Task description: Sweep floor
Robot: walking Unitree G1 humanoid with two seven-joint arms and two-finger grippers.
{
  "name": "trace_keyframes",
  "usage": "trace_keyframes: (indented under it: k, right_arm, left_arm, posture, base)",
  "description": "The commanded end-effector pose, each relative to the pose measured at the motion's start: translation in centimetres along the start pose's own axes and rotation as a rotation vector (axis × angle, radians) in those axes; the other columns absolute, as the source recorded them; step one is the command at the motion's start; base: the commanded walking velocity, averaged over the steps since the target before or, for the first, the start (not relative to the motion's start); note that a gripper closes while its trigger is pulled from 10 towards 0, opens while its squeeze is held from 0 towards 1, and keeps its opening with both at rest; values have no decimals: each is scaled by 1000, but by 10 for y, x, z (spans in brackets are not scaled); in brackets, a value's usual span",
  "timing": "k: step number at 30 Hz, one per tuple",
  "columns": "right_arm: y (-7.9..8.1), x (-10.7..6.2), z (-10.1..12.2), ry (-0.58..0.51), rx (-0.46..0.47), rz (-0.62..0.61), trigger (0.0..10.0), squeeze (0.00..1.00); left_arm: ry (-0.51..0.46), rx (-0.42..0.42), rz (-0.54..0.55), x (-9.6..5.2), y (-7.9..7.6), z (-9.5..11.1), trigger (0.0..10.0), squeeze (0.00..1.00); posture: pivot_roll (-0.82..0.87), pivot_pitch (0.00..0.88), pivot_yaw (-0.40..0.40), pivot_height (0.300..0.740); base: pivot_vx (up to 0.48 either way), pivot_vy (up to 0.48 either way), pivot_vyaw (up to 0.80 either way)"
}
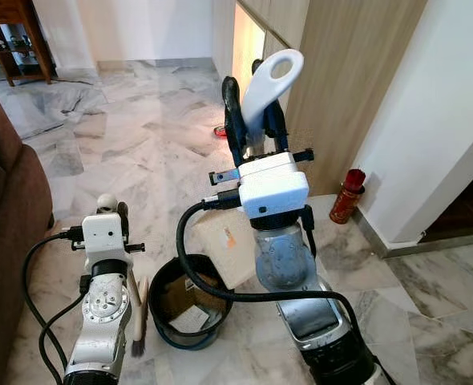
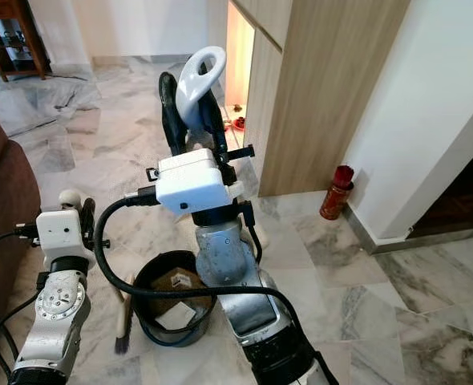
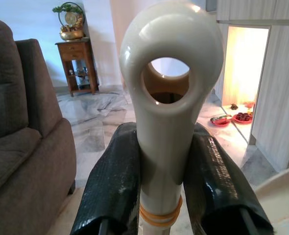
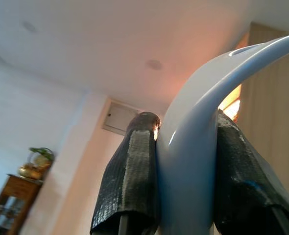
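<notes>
My left gripper (image 1: 112, 210) is shut on the cream loop-ended handle (image 3: 170, 88) of a hand brush. The brush shaft (image 1: 140, 305) hangs down to dark bristles (image 1: 137, 346) close to the marble floor, left of a black bin (image 1: 153, 309). My right gripper (image 1: 252, 120) is raised at centre and shut on a pale blue dustpan handle (image 1: 272, 76) with a loop at its top. A beige flat panel (image 1: 224, 241), seemingly the dustpan's tray, sits under the right arm just above the bin's far rim. Paper scraps (image 2: 175, 314) lie inside the bin.
A brown sofa (image 1: 4, 208) fills the left side. A wood-panelled cabinet (image 1: 341, 80) and white wall stand to the right, with a red canister (image 1: 347, 196) at their base. Red dishes (image 3: 242, 117) lie in a lit niche. A wooden side table (image 1: 16, 36) stands far left.
</notes>
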State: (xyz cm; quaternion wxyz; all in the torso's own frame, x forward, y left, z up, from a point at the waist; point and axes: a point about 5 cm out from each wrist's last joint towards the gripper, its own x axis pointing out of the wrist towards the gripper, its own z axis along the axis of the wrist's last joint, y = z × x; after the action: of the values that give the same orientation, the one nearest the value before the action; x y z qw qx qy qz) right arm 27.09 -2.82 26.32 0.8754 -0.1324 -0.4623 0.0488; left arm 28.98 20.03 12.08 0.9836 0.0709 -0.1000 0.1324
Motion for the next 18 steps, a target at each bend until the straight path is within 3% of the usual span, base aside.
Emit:
trace_keyframes:
  k: [1, 5, 7, 8, 9, 13, 14, 18]
  right_arm:
    - [-19, 8, -7, -6, -111, -56, 10000, 0]
    - [-37, 2, -26, 59, -229, -77, 10000, 0]
    - [-63, -12, -49, 149, -308, -108, 10000, 0]
    - [-63, -12, -49, 149, -308, -108, 10000, 0]
    - [-77, -20, -61, 199, -342, -113, 10000, 0]
    - [-100, -40, -82, 329, -338, -162, 10000, 0]
    - [-109, -53, -93, 393, -342, -166, 10000, 0]
    - [-119, -70, -106, 459, -388, -141, 10000, 0]
  left_arm:
    - [-69, 11, -17, 5, -4, 11, 10000, 0]
    - [-67, 14, -19, 4, -3, 11, 10000, 0]
    - [-64, 16, -22, 4, -2, 10, 10000, 0]
    - [-64, 16, -22, 4, -2, 10, 10000, 0]
    - [-60, 12, -27, 4, -2, 10, 10000, 0]
    - [-55, 1, -31, 4, -2, 9, 10000, 0]
    - [-55, 1, -35, 4, -2, 10, 10000, 0]
    - [-58, -22, -49, 3, -4, 12, 10000, 0]
  posture:
    - [37, 0, -59, 740]
    - [36, 0, -59, 740]
    - [32, 0, -55, 740]
    - [32, 0, -55, 740]
    - [28, 0, -50, 740]
    - [23, 0, -45, 740]
    - [24, 0, -42, 740]
    - [24, 0, -31, 740]
  base:
    - [0, 0, 0]
    - [0, 0, 0]
    - [0, 0, 0]
    - [0, 0, 0]
    - [0, 0, 0]
    - [0, 0, 0]
    - [0, 0, 0]
    - [0, 0, 0]
